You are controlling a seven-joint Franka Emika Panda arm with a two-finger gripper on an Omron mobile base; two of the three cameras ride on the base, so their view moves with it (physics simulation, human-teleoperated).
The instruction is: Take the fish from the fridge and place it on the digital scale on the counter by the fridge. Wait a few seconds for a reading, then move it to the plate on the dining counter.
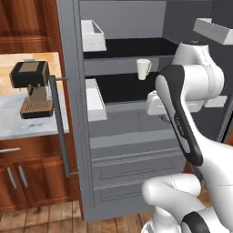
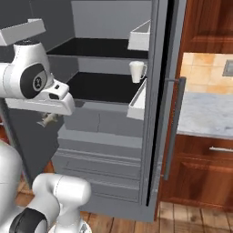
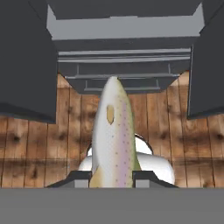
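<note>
Fish point(image 3: 113, 131) clamped in jaws, apparently outside fridge point(image 1: 132, 136)

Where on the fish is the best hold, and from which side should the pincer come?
Across the narrow flanks, as the pincer does now: one finger each side of the fish. The long slim body tapers toward the ends, so a hold there looks less secure.

No readable text, label, brand, number or sign appears on anything here except the robot arm, which bears brand lettering and a logo
</note>
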